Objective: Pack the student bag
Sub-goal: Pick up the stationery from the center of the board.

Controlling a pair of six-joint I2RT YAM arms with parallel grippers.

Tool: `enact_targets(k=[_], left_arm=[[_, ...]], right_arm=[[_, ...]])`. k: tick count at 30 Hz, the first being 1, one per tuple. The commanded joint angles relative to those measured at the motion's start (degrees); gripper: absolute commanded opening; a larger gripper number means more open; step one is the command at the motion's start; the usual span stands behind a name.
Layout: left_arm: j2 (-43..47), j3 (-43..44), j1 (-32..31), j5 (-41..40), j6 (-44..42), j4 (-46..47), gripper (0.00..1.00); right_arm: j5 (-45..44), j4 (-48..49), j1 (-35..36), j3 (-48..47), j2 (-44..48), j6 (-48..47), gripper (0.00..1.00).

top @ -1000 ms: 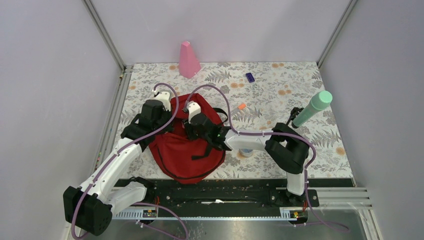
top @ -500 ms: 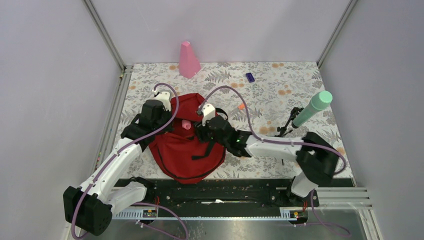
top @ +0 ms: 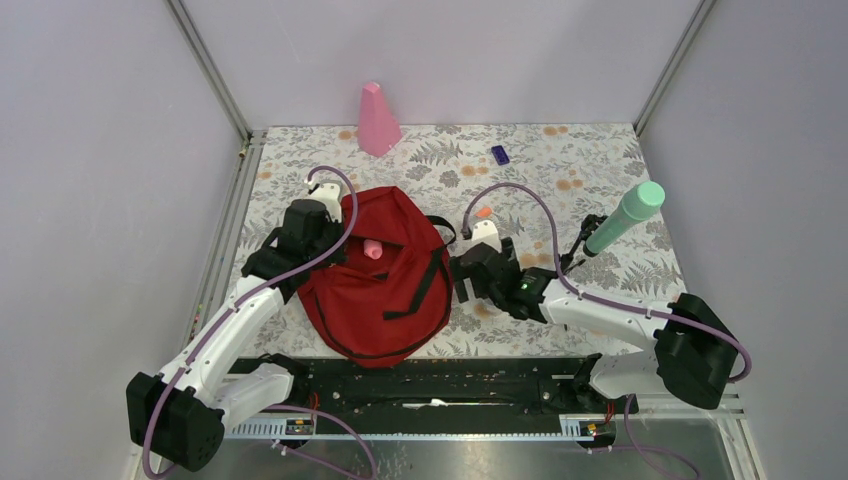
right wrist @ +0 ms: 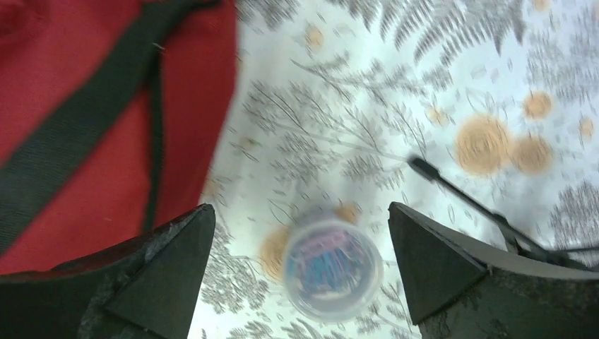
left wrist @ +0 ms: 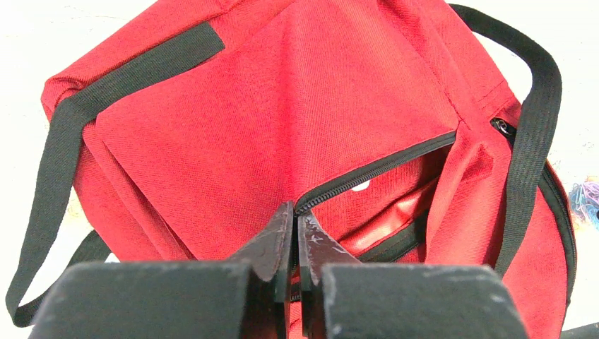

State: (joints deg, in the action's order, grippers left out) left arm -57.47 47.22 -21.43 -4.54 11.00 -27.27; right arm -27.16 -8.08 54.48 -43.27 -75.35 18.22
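left fingers [left wrist: 292, 236] clamp the student bag [left wrist: 282, 120]; right fingers [top: 460, 281] gape beside it.

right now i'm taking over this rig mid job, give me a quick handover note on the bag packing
Left pincer: shut on the student bag at its zipper edge, with the mouth open.
Right pincer: open and empty, over the table beside the bag, above a small clear tub.
Done: a small pink item sits at the bag's open mouth.
Left, probably: the tub, the green cylinder, the purple block and the pink cone are all on the table outside the bag.
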Motion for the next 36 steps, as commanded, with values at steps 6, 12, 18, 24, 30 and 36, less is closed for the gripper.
enact_targets(k=[6, 12, 18, 24, 30, 36], left_arm=[[-0.3, 2.4, 0.2, 1.1, 0.5, 4.3, 0.0], [-0.5, 2.4, 0.2, 1.5, 0.4, 4.4, 0.0], [-0.4, 2.3, 0.2, 1.3, 0.5, 4.3, 0.0], [-0.5, 2.4, 0.2, 1.5, 0.5, 4.3, 0.0], [-0.3, 2.3, 0.2, 1.3, 0.5, 4.3, 0.0], [-0.3, 2.3, 0.2, 1.3, 0.5, 4.3, 0.0]], right_arm=[[-2.9, -16.8, -1.8, 0.8, 0.5, 13.3, 1.0], [-2.1, -15.3, -1.8, 1.3, -0.9, 15.0, 0.99], [-1.5, -14.5, -1.8, -0.9, -5.0, 15.8, 0.89], [0.5, -12.5, -1.8, -0.9, -5.1, 16.1, 0.86], [-0.5, -12.2, -1.8, -0.8, -6.4, 15.8, 0.8], [-1.5, -11.7, -1.8, -1.5, -6.8, 15.7, 0.69]])
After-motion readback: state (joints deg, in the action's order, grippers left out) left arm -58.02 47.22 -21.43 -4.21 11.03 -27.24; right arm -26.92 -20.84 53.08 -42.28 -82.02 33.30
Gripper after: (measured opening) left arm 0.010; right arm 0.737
